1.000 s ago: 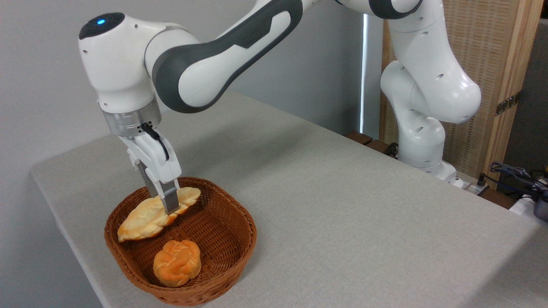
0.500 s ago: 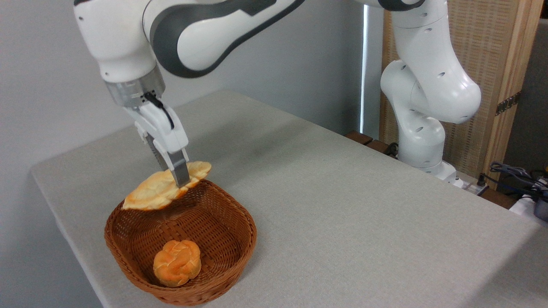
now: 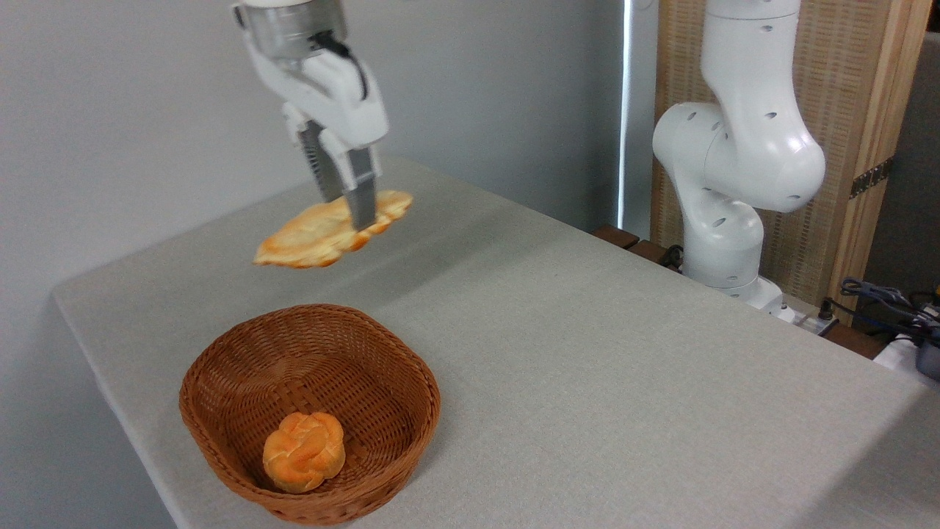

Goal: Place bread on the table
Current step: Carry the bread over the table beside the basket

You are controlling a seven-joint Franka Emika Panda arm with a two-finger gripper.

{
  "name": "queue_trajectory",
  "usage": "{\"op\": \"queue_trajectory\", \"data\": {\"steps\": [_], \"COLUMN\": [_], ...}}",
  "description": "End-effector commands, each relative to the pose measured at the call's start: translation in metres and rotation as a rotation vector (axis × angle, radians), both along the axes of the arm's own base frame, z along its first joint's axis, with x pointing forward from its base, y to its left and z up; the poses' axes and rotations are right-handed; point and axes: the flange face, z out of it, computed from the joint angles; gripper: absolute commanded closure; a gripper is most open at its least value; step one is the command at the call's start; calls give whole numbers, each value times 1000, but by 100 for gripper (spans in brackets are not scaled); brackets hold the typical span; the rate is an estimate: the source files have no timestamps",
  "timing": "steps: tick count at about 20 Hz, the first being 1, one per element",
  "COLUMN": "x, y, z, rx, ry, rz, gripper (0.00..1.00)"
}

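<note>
A: Mid-transfer shot. The tool (image 3: 354,209) has the bread (image 3: 330,231) pinched across its middle, loaf hanging in the air above the counter (image 3: 587,353), well clear of the wicker basket (image 3: 242,382).

B: So which step, in yr view?

A: Carry phase, I'd say. Loaf is out of the basket but not set down; nothing of it touches the counter.

B: Next move needs what?

A: Prob. a descent onto bare grey surface to the right of the basket or behind it, then letting go. Loaf sits roughly level, its pointed left end dipping a little, so it should come down flat w/o rolling.

B: Tool's state?

A: Fingers closed narrow on the loaf, only bread btwn them; it touches nothing else.

B: Anything else in frame?

A: Small round orange bun (image 3: 304,451) alone in the basket, near its front wall.
</note>
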Motion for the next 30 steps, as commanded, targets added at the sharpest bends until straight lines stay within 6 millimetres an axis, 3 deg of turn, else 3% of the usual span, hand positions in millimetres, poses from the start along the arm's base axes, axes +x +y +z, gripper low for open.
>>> {"op": "queue_trajectory", "data": {"steps": [1,3,7,9,10,12,13,17,30], "x": [-66,-87,-93,-93,-91,-90,-90,-91,-90], "y": [13,17,6,6,6,6,6,5,5], "z": [-10,-20,-42,-51,-55,-55,-54,-55,-50], "rx": [-5,2,20,23,24,23,23,24,18], "ry": [13,26,67,82,91,89,87,87,78], "rz": [-53,-91,-118,-117,-117,-116,-116,-121,-121], "gripper": [48,48,43,34,25,21,13,6,0]}}
